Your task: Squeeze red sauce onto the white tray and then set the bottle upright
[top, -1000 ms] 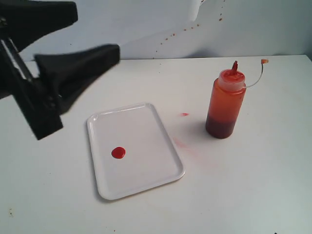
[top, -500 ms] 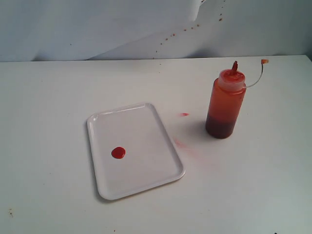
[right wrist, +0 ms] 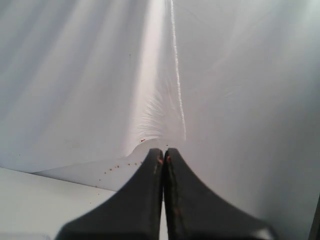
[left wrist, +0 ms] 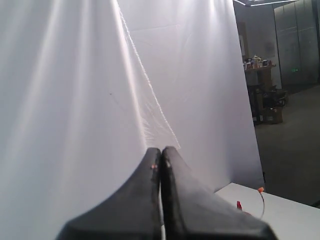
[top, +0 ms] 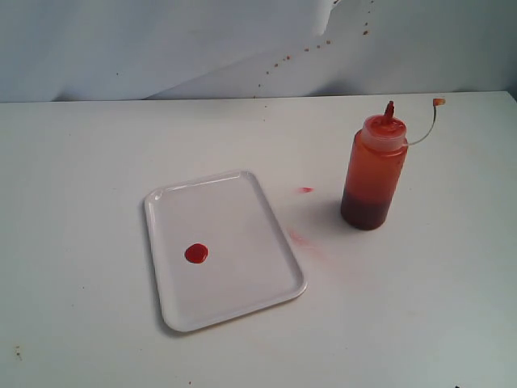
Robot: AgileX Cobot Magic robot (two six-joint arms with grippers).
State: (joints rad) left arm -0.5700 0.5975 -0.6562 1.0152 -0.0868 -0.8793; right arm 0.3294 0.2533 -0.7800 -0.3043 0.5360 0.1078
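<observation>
On the worktop [top: 81, 162] the tray [top: 242, 202] lies to the left with the sauce [top: 196, 253] on it, while the bottle [top: 374, 174] stands upright well apart to its right, farther back.

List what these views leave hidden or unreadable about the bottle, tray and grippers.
- Left wrist view: only the top of the bottle and its tethered cap show. The shut left gripper and the frame edge hide the rest.
- Right wrist view: the shut right gripper faces the backdrop. The bottle is out of frame, and only an edge of the white tray shows.
- Exterior view: both grippers are out of frame. The pink smears are too faint to tell wet from dry.
</observation>
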